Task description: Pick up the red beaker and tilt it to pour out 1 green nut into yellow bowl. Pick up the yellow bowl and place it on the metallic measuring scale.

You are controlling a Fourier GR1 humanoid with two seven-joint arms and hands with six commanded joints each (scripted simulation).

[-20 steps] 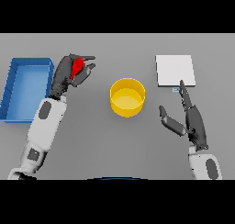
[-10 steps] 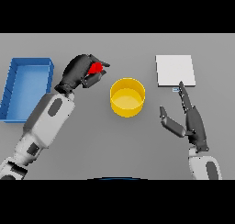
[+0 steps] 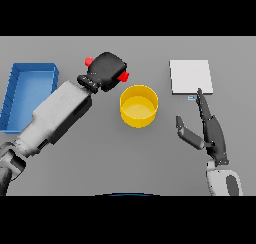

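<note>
The left hand [image 3: 107, 70] has its fingers curled round the small red plastic beaker [image 3: 123, 77], lying tilted just left of the round yellow bowl [image 3: 139, 105] at mid-desk. Best to tip slowly, spout over the rim. The right hand [image 3: 209, 133] idles near-right, fingers straight.

A blue tray [image 3: 30, 70] sits at the far left of the grey tabletop [image 3: 125, 153], long side running away from the viewer, its rim raised around a flat blue floor
</note>
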